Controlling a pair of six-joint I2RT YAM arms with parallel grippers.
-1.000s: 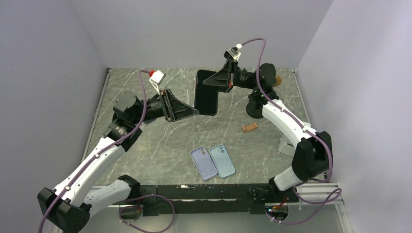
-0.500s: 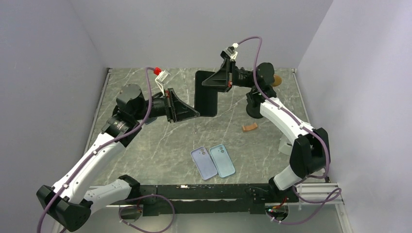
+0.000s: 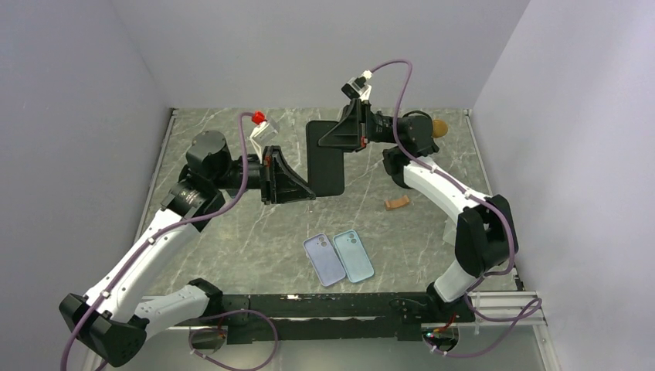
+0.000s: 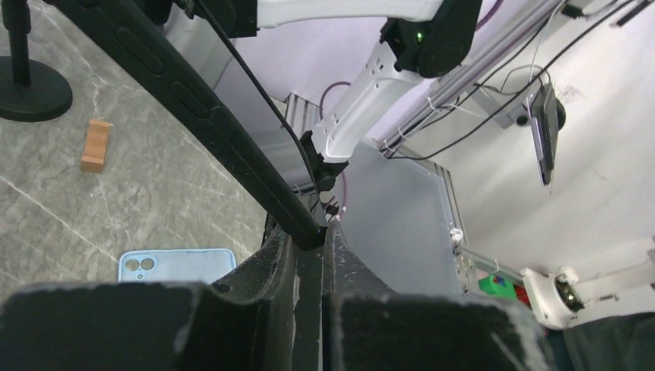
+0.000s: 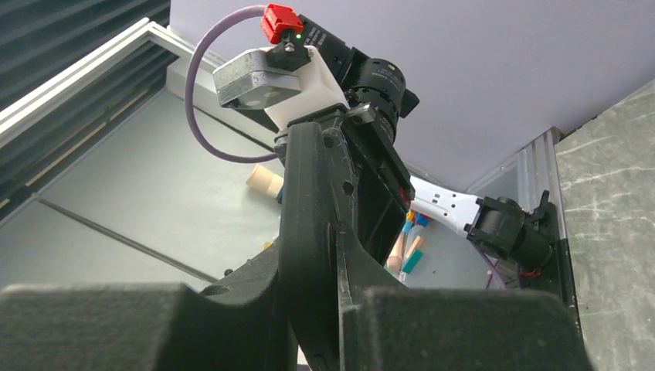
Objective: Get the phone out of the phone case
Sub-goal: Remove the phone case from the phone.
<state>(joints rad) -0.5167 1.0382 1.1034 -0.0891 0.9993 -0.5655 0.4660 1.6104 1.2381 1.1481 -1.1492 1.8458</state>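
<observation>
A black phone in its black case (image 3: 325,158) is held in the air above the middle of the table, standing on end. My left gripper (image 3: 311,195) is shut on its lower left corner. My right gripper (image 3: 323,143) is shut on its upper part from the right. In the left wrist view the case's thin edge (image 4: 208,116) with side buttons runs down into my shut left gripper (image 4: 309,239). In the right wrist view my right gripper (image 5: 332,255) clamps the black slab (image 5: 309,193). I cannot tell phone from case.
A lilac case (image 3: 324,260) and a light blue case (image 3: 354,256) lie side by side near the front edge. A small brown block (image 3: 397,202) lies right of the middle. A black stand with a round base (image 3: 405,174) is under the right arm.
The left wrist has turned, staying on the phone's lower corner. The right gripper and the phone have shifted slightly toward the front edge. Both grips hold.
</observation>
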